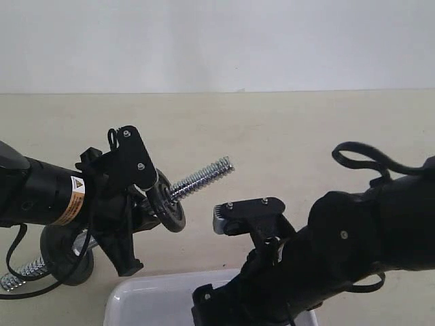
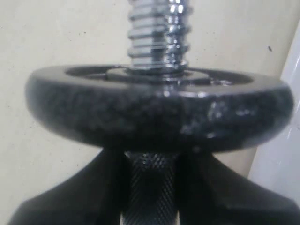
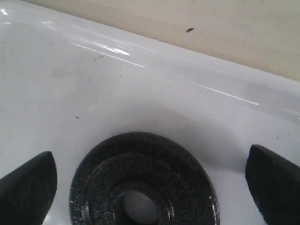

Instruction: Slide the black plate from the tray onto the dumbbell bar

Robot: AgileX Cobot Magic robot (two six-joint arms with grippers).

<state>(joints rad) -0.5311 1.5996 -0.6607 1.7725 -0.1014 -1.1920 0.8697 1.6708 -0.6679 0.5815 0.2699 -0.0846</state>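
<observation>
My left gripper is shut on the dumbbell bar's dark knurled middle. The bar is held tilted above the table, its threaded chrome end pointing up and to the right. One black disc sits on the bar right against my left fingers, and another sits near its lower end. The black plate lies flat in the white tray. My right gripper hangs open over the plate, with a fingertip on either side and apart from it.
The tray lies at the near edge of the beige table, partly hidden under my right arm. A pale wall stands behind the table. The tray's rim shows beside the held bar.
</observation>
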